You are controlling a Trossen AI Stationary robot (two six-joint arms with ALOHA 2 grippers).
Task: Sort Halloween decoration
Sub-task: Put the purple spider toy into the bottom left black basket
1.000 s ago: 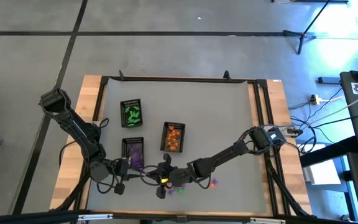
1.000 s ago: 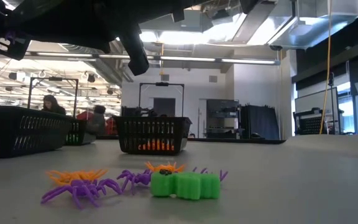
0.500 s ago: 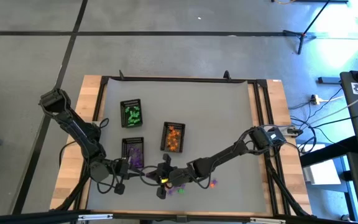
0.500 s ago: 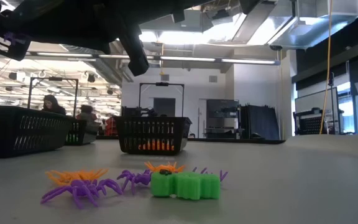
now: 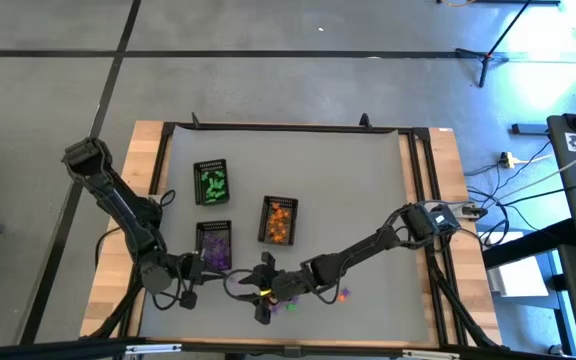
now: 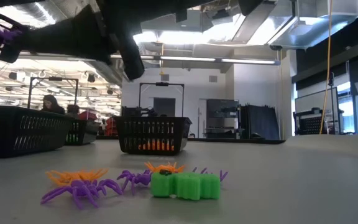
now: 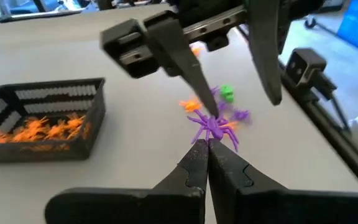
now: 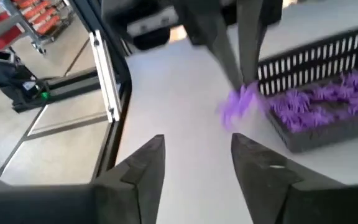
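Your left pincer [image 7: 207, 144] is clamped on a purple spider [image 7: 213, 127] beside the purple tray [image 5: 214, 243]; right pincer [image 8: 194, 152] apart. A few trinkets [image 6: 129, 182] remain loose on the surface [image 5: 348, 190].

High looks down; low level; 2 wrists close.

Both arms are dark, nearly black, built of slim jointed links with blocky housings at base and elbow. Black cables loop loosely off the left arm [image 5: 128, 215]. The right arm [image 5: 368, 250] carries a black block at its shoulder. Each gripper's fingers are matte black, tapering wedges.
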